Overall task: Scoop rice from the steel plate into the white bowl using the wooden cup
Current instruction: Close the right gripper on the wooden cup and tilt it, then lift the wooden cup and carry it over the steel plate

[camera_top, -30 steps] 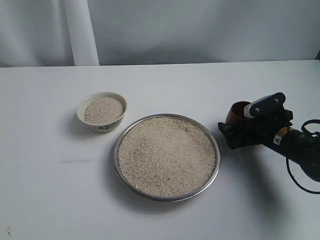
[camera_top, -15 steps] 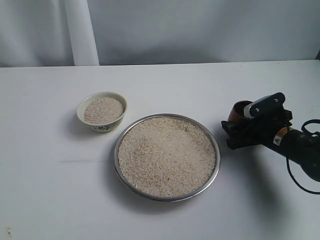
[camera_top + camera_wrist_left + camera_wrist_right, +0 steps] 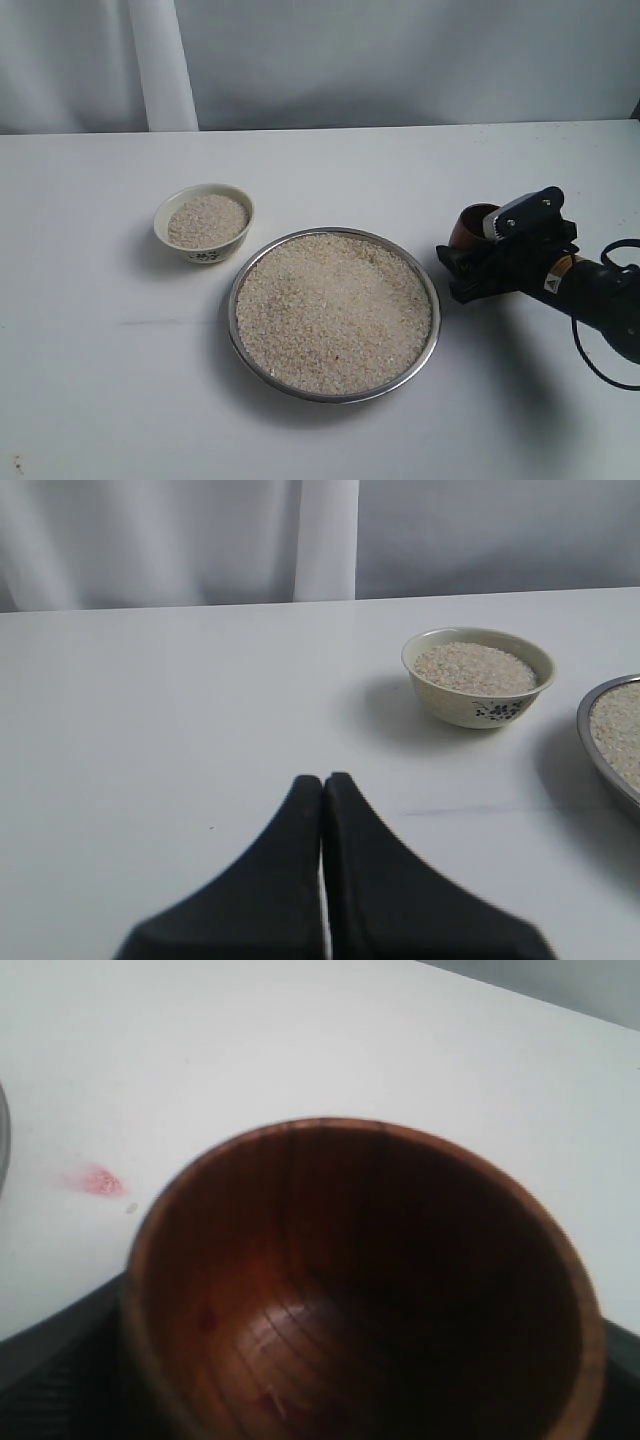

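Starting on the left: the left claw (image 3: 322, 780) only shows up in its own wrist camera. Its two black fingers are pressed flat together with nothing between them, hanging over bare table (image 3: 90, 380), so it looks parked.

Next is the white bowl (image 3: 203, 257), up and left of the plate and clearly apart from it. It's got rice (image 3: 207, 220) in it nearly up to the rim.

In the middle sits the steel plate (image 3: 334, 397), with a wide, fairly even bed of rice (image 3: 335, 310) reaching out to the edge.

Just right of the plate, near its rim but not touching, is the wooden cup (image 3: 467, 230), pinched in the right claw (image 3: 472, 255). The right wrist camera looks straight into it. The inside is dark and basically empty, maybe a stray grain at the bottom. You can see black finger pads hugging both sides. I can't tell if the base is on the table or lifted a bit.

So I'd call this the start of a scoop: cup in hand, empty, lined up beside the plate. The next move would be to bring it over the rim, tip the mouth down into the grains and push through for a load. Then level it and carry it across to the bowl. With the bowl that full, I'd pour slowly.
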`<control>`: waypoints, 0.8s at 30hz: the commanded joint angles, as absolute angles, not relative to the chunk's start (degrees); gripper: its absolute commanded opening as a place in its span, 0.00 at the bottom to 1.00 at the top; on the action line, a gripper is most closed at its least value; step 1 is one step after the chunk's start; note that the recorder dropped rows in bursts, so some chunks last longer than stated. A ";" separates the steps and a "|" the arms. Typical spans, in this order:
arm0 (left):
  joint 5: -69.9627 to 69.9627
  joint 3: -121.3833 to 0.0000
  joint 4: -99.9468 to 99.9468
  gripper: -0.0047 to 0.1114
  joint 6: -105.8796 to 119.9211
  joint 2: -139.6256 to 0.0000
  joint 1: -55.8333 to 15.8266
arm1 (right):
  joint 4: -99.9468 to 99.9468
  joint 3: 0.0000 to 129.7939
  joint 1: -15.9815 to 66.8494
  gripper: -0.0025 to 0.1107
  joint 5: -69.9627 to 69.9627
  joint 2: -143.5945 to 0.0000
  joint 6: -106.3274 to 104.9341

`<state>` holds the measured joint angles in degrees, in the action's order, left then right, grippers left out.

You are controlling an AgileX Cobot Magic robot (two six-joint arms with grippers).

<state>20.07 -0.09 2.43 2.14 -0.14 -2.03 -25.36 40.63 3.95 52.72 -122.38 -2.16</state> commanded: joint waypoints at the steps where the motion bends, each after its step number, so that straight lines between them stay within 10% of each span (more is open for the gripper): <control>1: 19.86 0.00 2.40 0.04 1.98 0.00 -2.38 | -25.98 40.76 3.99 0.02 50.96 -122.22 -2.15; 11: 19.86 0.00 2.40 0.04 2.12 0.00 -2.38 | -26.87 40.76 6.62 0.02 29.62 -104.15 -0.83; 24: 19.86 0.00 2.40 0.04 2.13 0.00 -2.38 | -31.82 68.63 31.36 0.02 -26.11 -98.93 -6.23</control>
<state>20.07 -0.09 2.43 2.14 -0.14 -2.03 -28.79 63.98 27.86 -17.36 -99.66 -5.16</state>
